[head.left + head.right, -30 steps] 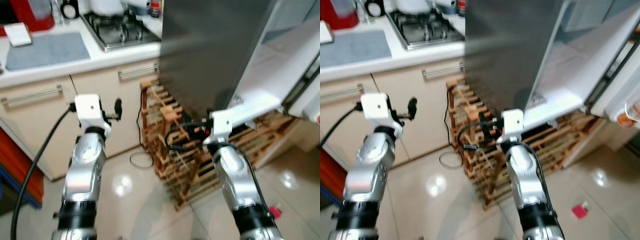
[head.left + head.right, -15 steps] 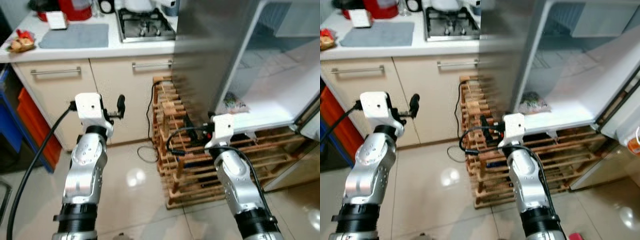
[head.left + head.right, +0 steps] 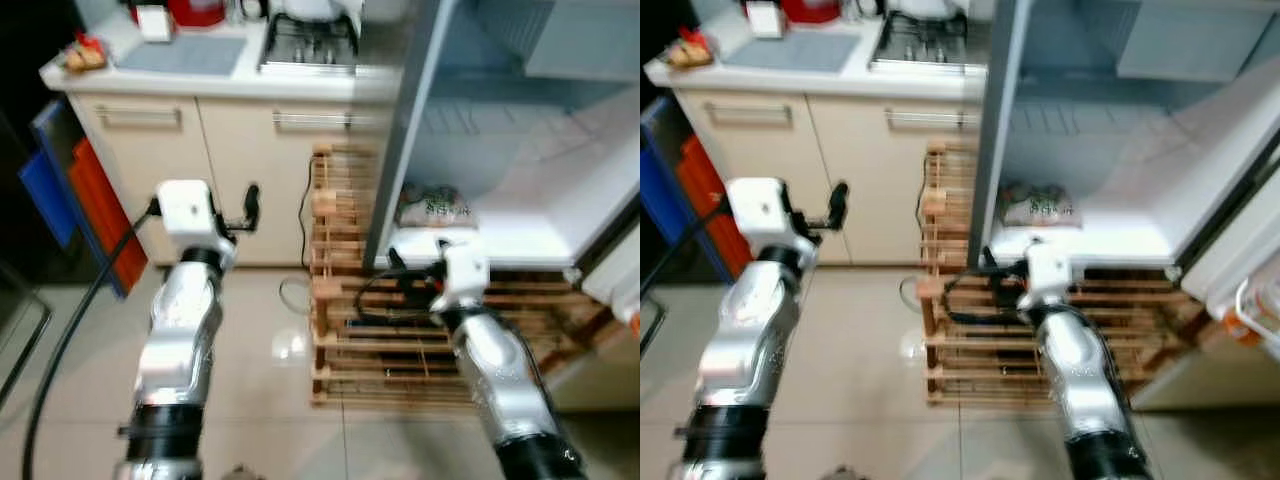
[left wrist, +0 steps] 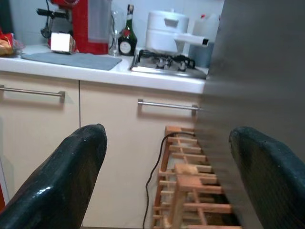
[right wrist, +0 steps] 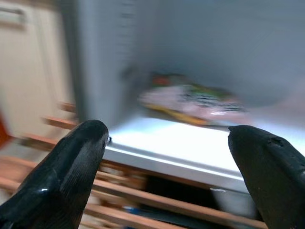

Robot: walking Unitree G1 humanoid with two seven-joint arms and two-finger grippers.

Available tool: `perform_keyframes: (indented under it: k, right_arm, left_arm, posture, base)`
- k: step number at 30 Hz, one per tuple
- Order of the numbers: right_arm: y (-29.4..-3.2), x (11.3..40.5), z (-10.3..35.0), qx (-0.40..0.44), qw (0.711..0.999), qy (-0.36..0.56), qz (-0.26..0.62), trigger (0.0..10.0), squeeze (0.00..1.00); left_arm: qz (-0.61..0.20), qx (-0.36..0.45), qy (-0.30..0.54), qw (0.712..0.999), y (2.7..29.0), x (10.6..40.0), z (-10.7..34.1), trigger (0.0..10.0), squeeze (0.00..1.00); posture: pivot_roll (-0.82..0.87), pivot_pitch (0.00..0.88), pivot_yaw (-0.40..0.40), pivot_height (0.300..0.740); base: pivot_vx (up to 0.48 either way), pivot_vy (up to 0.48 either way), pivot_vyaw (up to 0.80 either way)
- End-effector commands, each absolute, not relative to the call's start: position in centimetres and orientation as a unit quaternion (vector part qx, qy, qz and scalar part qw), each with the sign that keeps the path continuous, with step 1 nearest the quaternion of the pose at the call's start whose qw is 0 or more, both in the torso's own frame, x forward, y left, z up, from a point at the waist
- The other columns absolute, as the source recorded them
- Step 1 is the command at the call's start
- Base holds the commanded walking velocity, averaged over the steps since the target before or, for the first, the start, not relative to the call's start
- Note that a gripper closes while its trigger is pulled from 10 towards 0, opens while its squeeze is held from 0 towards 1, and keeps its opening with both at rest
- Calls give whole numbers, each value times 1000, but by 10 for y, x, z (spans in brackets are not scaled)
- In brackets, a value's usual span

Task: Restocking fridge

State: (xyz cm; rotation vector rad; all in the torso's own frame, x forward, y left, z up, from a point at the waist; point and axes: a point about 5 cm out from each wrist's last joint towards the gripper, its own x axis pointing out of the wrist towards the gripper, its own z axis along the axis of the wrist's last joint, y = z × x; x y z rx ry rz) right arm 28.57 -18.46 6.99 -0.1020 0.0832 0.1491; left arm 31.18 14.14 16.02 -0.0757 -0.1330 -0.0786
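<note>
We are in a kitchen: a white desk (image 3: pixel 240 80) carries a gas hob (image 3: pixel 308 45) and a red appliance (image 4: pixel 83 26), with cream cupboards below, and an open fridge (image 3: pixel 1120 150) stands beside a wooden rack (image 3: pixel 350 300) on the tiled floor. On the fridge's low white shelf (image 3: pixel 1080 240) lies a printed food packet (image 3: pixel 1038 205), near the shelf's left edge. We judge that we are at the approach step, facing the fridge with nothing in hand. The next move calls for fetching an item to stock, or squaring up closer to the shelf. Both arms are raised and bent at the elbow, forearms pointing forward. The left end effector (image 4: pixel 167 176) faces the cupboards, fingers wide apart and empty. The right end effector (image 5: pixel 167 171) faces the shelf and packet, fingers likewise spread and empty.
</note>
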Motion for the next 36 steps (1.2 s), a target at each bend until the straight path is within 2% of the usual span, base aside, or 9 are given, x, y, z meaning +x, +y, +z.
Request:
perform_keyframes:
  k: [1, 9, 10, 13, 17, 23, 28, 30, 36]
  right_arm:
    - [-191, 286, 60, -69, 994, 76, 43, 10000, 0]
    - [-210, 291, 61, -124, 989, 77, 14, 10000, 0]
    - [-218, 295, 65, -160, 985, 68, 7, 10000, 0]
    - [-228, 298, 69, -178, 982, 68, -6, 10000, 0]
    - [-257, 299, 78, -207, 975, 68, -31, 10000, 0]
    - [-277, 289, 95, -231, 971, 58, 9, 10000, 0]
    - [-273, 280, 97, -208, 976, 57, 43, 10000, 0]
    - [-267, 269, 96, -191, 975, 68, 94, 10000, 0]
    - [-276, 255, 111, -170, 971, 90, 142, 10000, 0]
  left_arm:
    - [-33, -37, -66, 997, 147, 315, 160, 10000, 0]
    - [-30, -66, -70, 995, 150, 319, 164, 10000, 0]
    - [-32, -77, -72, 994, 151, 321, 165, 10000, 0]
    - [-30, -79, -75, 994, 152, 321, 167, 10000, 0]
    - [-25, -80, -76, 994, 155, 318, 167, 10000, 0]
    - [-23, -85, -78, 993, 156, 312, 166, 10000, 0]
    - [-25, -86, -71, 993, 154, 310, 163, 10000, 0]
    - [-30, -84, -67, 994, 152, 309, 162, 10000, 0]
    - [-39, -82, -63, 994, 151, 311, 163, 10000, 0]
  posture:
    - [-112, 0, -1, 740]
    - [-119, 0, 17, 740]
    - [-121, 0, 22, 740]
    - [-121, 0, 22, 740]
    - [-113, 0, 7, 740]
    - [-114, 0, -22, 740]
    - [-126, 0, -20, 740]
    - [-138, 0, -15, 740]
    - [-166, 0, 4, 740]
  base:
    - [0, -446, 587]
    - [108, -415, 220]
    - [0, 0, 0]
    - [0, 0, 0]
    - [0, 0, 0]
    - [0, 0, 0]
    - [0, 0, 0]
    - [0, 0, 0]
    - [0, 0, 0]
